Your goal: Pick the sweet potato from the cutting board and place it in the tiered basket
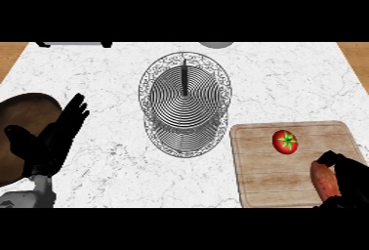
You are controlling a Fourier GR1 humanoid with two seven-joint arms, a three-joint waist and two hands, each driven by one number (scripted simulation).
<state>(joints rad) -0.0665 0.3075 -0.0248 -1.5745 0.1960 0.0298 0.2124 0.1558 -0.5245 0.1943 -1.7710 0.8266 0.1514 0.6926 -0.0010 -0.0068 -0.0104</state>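
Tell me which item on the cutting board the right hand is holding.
The sweet potato, orange-brown and long, at the board's right edge inside the right hand. The red tomato lies free.

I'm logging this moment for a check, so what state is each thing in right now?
Orange sweet potato: on the board, right hand curled round it.
Right hand: shut on the sweet potato.
Left hand: open, resting at the left.
Red tomato: on the wooden cutting board.
Wire tiered basket: upright, holding nothing.

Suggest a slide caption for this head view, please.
Right hand curls around the sweet potato on the cutting board, beside a tomato.
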